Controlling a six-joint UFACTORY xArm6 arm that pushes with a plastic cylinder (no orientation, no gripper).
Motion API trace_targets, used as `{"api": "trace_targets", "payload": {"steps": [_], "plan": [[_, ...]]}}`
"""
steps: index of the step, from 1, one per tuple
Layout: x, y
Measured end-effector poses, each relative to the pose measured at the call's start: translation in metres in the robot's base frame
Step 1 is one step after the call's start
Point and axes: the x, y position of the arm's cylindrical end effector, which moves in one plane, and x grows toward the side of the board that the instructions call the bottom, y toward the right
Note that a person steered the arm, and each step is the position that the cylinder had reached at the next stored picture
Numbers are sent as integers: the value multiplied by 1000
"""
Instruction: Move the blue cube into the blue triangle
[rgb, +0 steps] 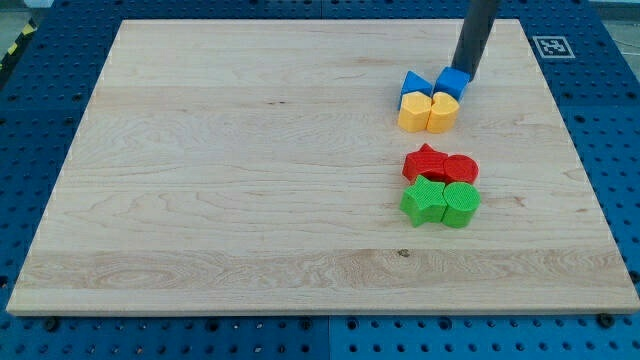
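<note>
My tip (467, 78) (a bare rod, nothing held) touches the blue cube (452, 83) on its far-right side, the cube just right of the blue triangle (415, 83), above two yellow blocks (428, 112).

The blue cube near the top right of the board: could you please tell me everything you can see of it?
The blue cube is a small, solid-blue block with a lighter top face and darker sides, sitting flat on the wooden board. It lies just right of the blue triangle, touching or nearly so, and directly above the right-hand yellow block. My tip is against its upper right edge.
</note>
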Motion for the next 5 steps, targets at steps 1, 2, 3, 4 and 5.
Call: {"api": "trace_targets", "payload": {"steps": [1,2,3,4,5], "plan": [[3,16],[15,15],[21,10],[21,-1],[21,-7]]}}
